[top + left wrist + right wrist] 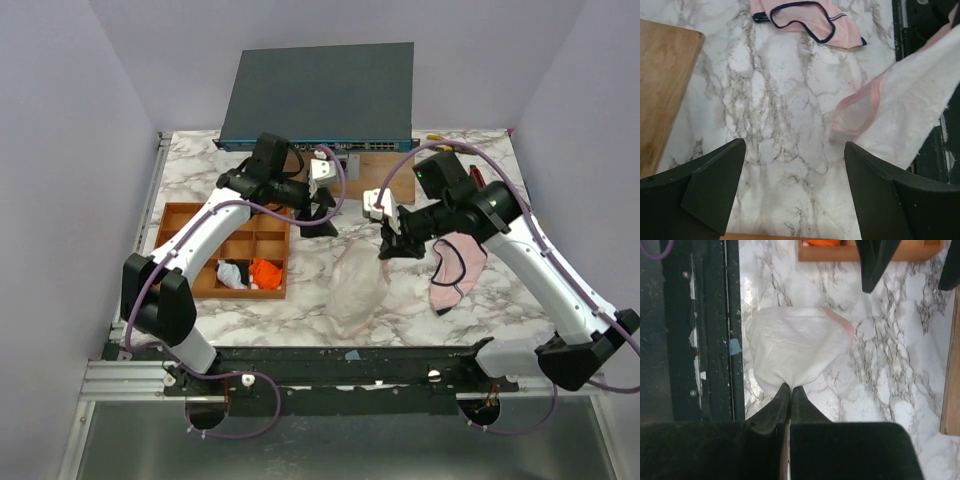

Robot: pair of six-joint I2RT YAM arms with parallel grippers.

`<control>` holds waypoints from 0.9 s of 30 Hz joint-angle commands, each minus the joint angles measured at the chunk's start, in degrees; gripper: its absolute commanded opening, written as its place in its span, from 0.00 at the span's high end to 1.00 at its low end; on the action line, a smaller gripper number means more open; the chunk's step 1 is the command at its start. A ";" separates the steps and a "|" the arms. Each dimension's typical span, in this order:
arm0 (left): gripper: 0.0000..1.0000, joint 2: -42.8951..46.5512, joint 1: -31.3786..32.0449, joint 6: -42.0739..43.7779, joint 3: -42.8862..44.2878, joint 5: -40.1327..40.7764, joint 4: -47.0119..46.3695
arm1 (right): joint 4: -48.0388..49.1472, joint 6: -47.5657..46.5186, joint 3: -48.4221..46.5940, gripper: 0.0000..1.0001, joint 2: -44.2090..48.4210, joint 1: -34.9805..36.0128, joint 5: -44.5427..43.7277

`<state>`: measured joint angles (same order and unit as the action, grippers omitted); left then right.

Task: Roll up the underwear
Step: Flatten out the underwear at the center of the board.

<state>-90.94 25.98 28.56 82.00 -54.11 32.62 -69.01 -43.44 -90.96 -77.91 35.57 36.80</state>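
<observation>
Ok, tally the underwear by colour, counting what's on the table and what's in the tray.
cream underwear, on the table: 1
pink underwear with dark edging, on the table: 1
orange underwear, in the tray: 1
black underwear, in the tray: 1
pale underwear, beside the black: 1
Total: 5

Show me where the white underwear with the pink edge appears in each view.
Top external: white underwear, lower centre.
Left wrist: white underwear at the right side, slanting.
Right wrist: white underwear in the centre, pinched by the shut right hand.
Shared landmark: the dark front rail, beside the cloth in all views.
</observation>
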 commanded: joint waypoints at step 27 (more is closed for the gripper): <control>0.17 -19.85 9.35 22.62 12.19 -21.37 10.62 | 5.54 1.87 10.30 0.99 7.50 0.09 -8.71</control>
<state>-108.92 34.26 42.11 91.72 -69.49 34.50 -64.29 -41.47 -81.14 -72.07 35.57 29.12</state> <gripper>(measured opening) 0.831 0.014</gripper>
